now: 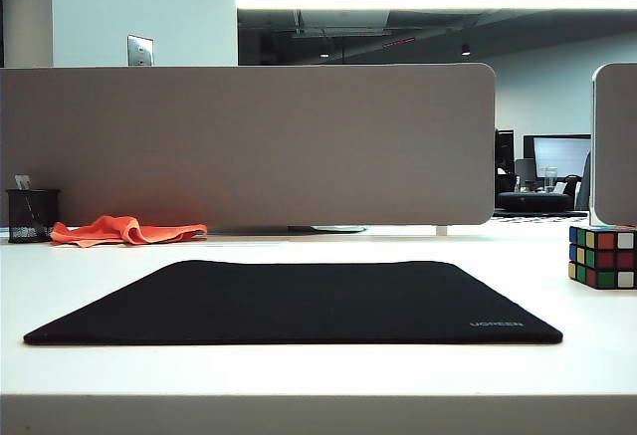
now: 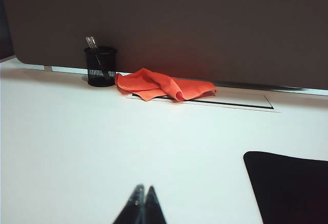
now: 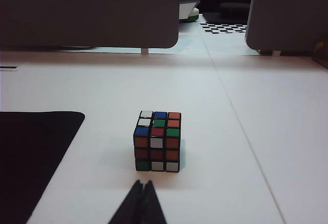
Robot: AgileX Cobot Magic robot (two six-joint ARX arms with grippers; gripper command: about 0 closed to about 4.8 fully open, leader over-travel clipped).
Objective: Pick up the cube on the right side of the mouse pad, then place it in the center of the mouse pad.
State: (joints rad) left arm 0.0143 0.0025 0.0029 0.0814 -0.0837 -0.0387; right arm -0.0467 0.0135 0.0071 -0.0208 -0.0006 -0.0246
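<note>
I'm looking down the right wrist camera: the right gripper (image 3: 142, 187) has its jaws clenched tight on nothing, and the cube (image 3: 157, 142) sits on the white bench dead ahead at twelve o'clock, near but not touching. It's square, so no long axis to line up with; one face is turned roughly toward me. The mouse pad (image 3: 31, 147) lies off at nine o'clock from the cube, apart from it. On the exterior camera the cube (image 1: 602, 256) is at three o'clock of the mouse pad (image 1: 299, 301), partly cut off by the frame edge. The left gripper (image 2: 143, 192), jaws clenched and empty too, faces bare bench, far from the cube. Right arm's clearly nearer. Neither arm shows in the exterior view.
</note>
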